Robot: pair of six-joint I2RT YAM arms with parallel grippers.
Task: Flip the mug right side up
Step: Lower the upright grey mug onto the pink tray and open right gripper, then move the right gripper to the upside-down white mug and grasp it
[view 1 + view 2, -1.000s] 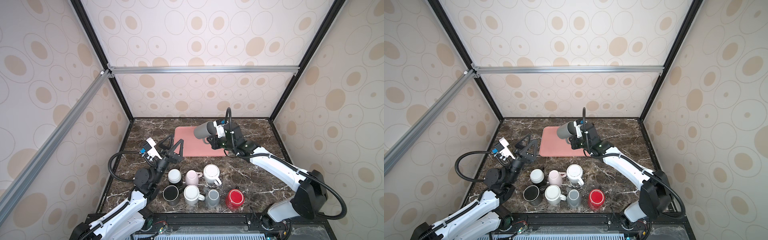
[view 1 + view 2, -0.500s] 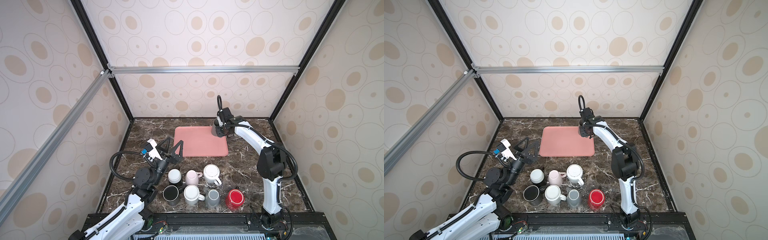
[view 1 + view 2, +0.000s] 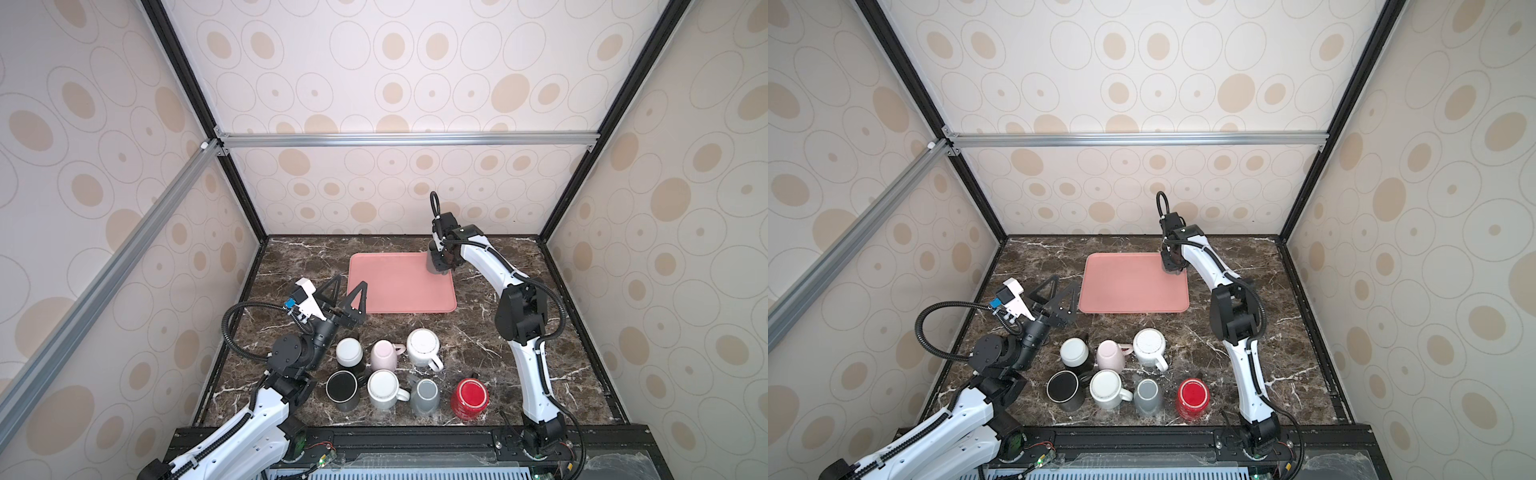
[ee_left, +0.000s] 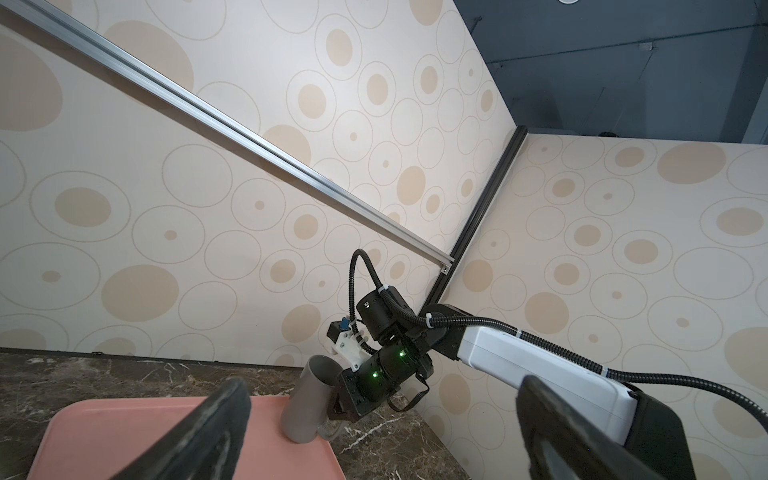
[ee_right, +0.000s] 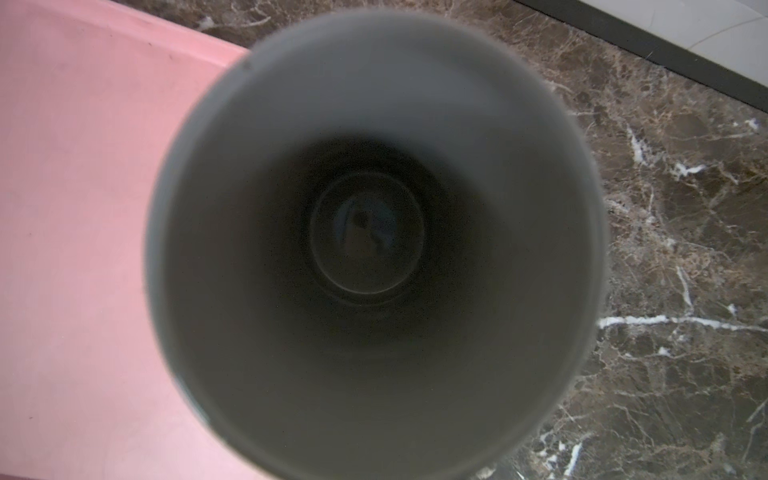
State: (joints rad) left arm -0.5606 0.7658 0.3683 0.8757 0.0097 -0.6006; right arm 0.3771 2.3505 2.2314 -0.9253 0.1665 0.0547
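The right claw (image 4: 332, 411) is clamped on the handle side of the grey mug (image 4: 307, 399). The mug is mouth up, leaning slightly, at the far right corner of the pink tray (image 3: 399, 286). The left claw (image 3: 351, 280) hovers with its jaws wide apart, just beside the tray's left edge and above the marble worktop (image 3: 478, 332). Seven other mugs (image 3: 384, 388) cluster near the front edge.

FREE: tray (image 3: 395, 286) centre; table (image 3: 374, 247) behind tray | BLOCKED: tray far-right corner, mug (image 4: 305, 405); front, mug cluster (image 3: 383, 384)
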